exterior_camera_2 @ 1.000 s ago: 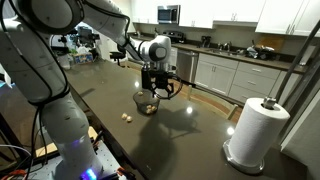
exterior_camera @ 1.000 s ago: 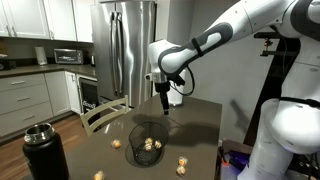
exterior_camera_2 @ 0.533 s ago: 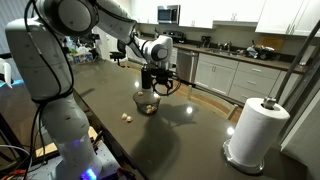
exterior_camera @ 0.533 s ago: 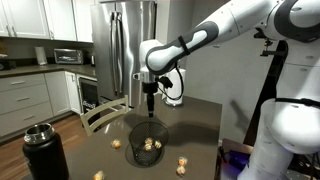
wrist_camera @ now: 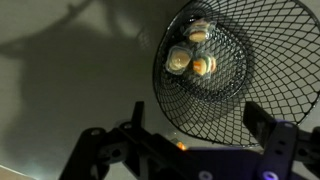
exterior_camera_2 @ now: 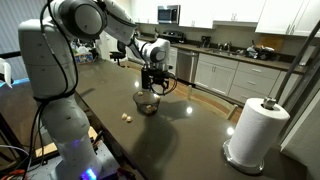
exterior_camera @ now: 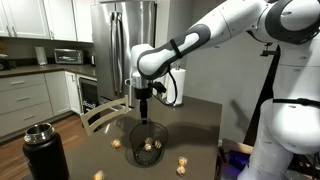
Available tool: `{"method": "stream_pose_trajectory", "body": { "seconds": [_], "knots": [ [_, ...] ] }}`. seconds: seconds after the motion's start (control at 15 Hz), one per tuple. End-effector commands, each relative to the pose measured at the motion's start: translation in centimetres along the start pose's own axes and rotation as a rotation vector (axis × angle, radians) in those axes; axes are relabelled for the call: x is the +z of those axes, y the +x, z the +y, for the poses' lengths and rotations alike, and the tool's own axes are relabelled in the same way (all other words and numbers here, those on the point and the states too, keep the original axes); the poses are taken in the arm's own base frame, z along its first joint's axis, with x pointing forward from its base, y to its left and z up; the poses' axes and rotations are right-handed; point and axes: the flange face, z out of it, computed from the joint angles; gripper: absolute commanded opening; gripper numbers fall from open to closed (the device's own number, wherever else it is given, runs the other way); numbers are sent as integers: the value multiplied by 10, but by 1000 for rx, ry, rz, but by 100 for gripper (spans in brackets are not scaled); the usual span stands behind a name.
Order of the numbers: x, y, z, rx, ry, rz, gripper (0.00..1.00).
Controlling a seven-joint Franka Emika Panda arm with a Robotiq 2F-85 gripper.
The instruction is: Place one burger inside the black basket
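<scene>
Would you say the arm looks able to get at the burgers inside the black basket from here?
Probably yes: the claw hangs open above the black basket, whose top is uncovered, and the burgers lie exposed on its floor, slightly off to one side.

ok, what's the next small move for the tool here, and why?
Probably move the tool past the basket and lower it toward a loose burger on the table: it hangs open and empty over the rim of the black basket, which already holds three burgers.

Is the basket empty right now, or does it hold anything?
Not empty. The wrist view shows three burgers lying on the bottom of the basket, inside its mesh wall.
</scene>
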Motion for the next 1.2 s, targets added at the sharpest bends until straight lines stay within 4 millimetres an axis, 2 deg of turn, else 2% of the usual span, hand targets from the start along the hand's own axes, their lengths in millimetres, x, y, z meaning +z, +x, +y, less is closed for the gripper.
{"method": "stream_pose_trajectory", "body": {
  "seconds": [0.0, 0.13, 0.27, 0.8, 1.13],
  "knots": [
    [1, 1, 0, 0, 1, -2, 100],
    [0, 3, 2, 1, 7, 15, 100],
    [3, 15, -1, -19, 13, 39, 100],
    [32, 79, -18, -62, 45, 36, 100],
    [39, 108, -18, -76, 80, 75, 100]
  ]
}}
